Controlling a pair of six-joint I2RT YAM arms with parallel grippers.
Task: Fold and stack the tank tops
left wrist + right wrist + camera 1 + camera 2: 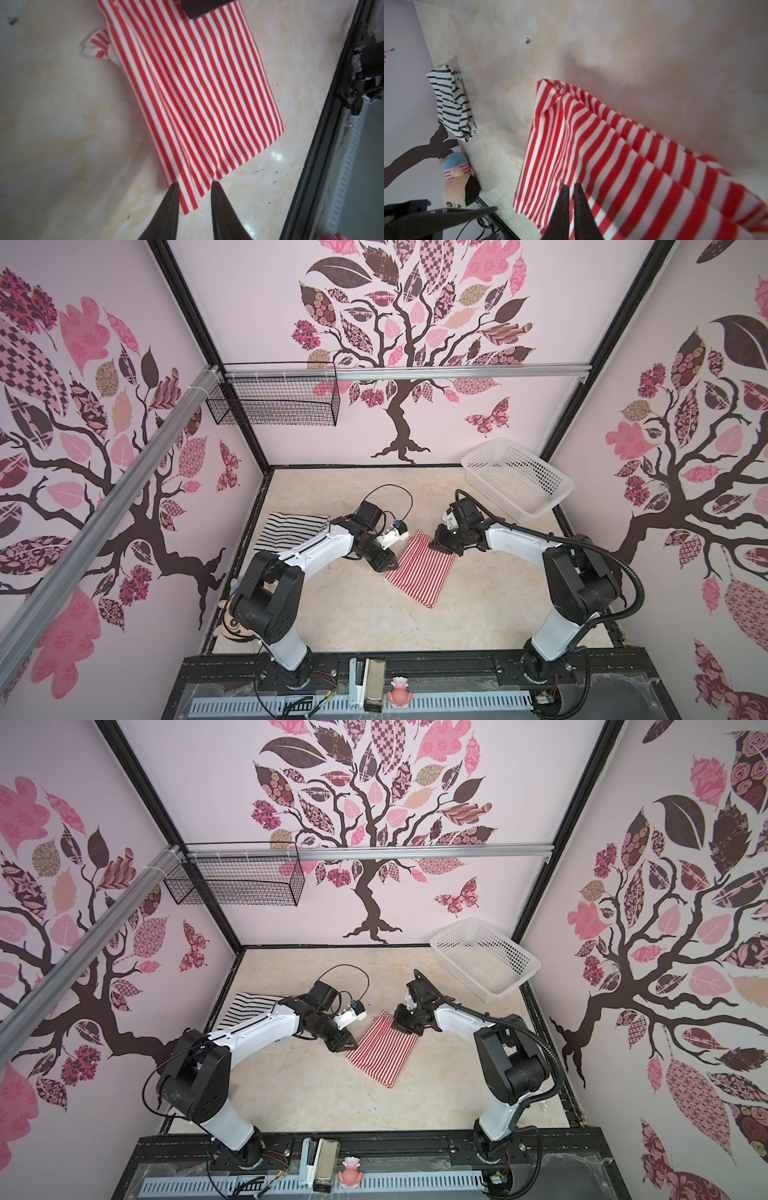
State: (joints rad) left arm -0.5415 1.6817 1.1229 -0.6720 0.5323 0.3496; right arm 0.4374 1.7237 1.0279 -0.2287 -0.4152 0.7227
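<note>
The left hand (194, 184) is hovering open, straddling a corner of the red-and-white tank top (419, 572) on the desk (374, 622). The right hand (569, 184) is sitting closed over its opposite edge. The black-and-white tank top (291, 526) is lying left of both hands.

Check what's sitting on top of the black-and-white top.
Nothing lies on the black-and-white top in the right wrist view. In both top views the left arm hides its near right part. The red-and-white top lies apart, mid-table.
</note>
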